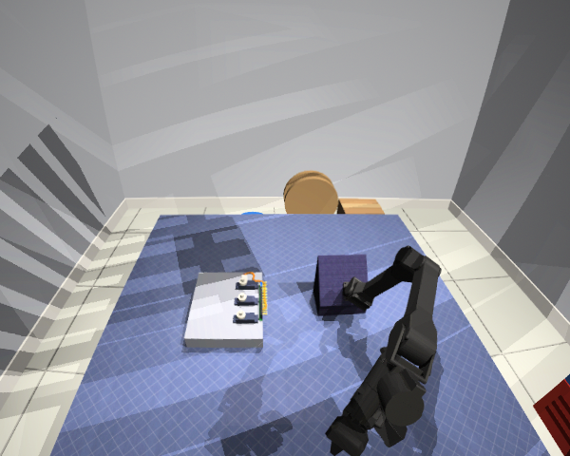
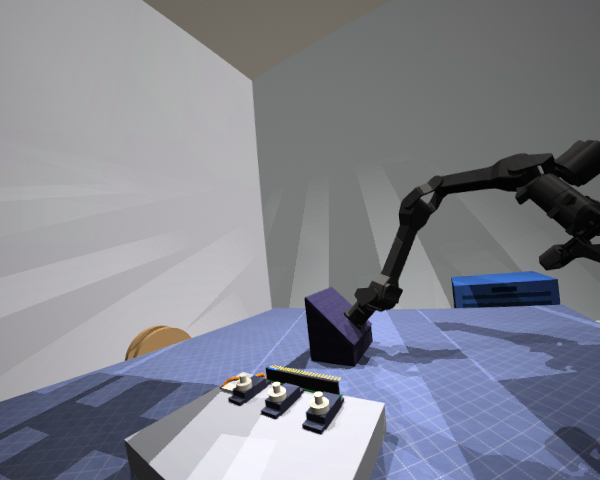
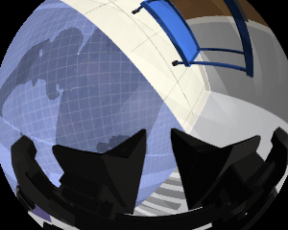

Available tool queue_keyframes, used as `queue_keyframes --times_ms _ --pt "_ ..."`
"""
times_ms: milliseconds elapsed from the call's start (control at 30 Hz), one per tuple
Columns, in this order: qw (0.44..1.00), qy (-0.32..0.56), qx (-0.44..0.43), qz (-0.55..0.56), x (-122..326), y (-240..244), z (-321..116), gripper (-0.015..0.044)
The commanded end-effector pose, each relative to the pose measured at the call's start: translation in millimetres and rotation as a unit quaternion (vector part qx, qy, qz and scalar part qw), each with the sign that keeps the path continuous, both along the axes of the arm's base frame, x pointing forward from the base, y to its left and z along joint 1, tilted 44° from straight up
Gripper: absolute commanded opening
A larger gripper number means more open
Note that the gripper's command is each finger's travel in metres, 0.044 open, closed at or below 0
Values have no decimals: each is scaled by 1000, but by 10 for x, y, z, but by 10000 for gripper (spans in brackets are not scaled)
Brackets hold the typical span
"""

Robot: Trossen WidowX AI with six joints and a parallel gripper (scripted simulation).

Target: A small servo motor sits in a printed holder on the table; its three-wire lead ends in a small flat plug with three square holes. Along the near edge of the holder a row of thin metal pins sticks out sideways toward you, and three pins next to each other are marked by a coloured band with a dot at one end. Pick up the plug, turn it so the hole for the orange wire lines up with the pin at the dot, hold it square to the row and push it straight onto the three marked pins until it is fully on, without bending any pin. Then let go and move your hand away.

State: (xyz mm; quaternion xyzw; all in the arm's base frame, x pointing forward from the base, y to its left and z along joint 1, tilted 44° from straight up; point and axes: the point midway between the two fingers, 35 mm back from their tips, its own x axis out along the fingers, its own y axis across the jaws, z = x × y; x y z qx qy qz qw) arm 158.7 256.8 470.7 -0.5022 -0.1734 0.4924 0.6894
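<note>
A pale grey holder (image 1: 217, 318) (image 2: 197, 439) carries three dark servos with white horns. The far servo (image 1: 246, 283) (image 2: 246, 388) has an orange lead (image 1: 249, 274) (image 2: 230, 381) that curves toward the end of the pin row (image 1: 264, 299) (image 2: 310, 373). A small blue mark (image 1: 260, 284) (image 2: 272, 368) shows at that end. The plug cannot be made out, nor whether it touches the pins. My gripper (image 3: 158, 132) is partly open, with a narrow, empty gap between its fingertips. It is raised, well away from the holder, near the table's front right.
A dark purple wedge block (image 1: 341, 279) (image 2: 328, 330) stands right of the holder in the top view, and the arm's base end sits on it. A round wooden object (image 1: 311, 194) and a wooden box (image 1: 361, 206) are beyond the table. A blue frame (image 3: 173, 29) shows in the wrist view.
</note>
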Motion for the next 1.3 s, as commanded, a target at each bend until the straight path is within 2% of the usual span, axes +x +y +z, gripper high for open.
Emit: queue_keyframes --times_ms 0,633,1267 --pt "999 18 22 -36 148 -72 -33 115" --pt "973 86 119 -175 751 -429 -283 115" --pt "920 133 226 -292 1208 -932 -568 115"
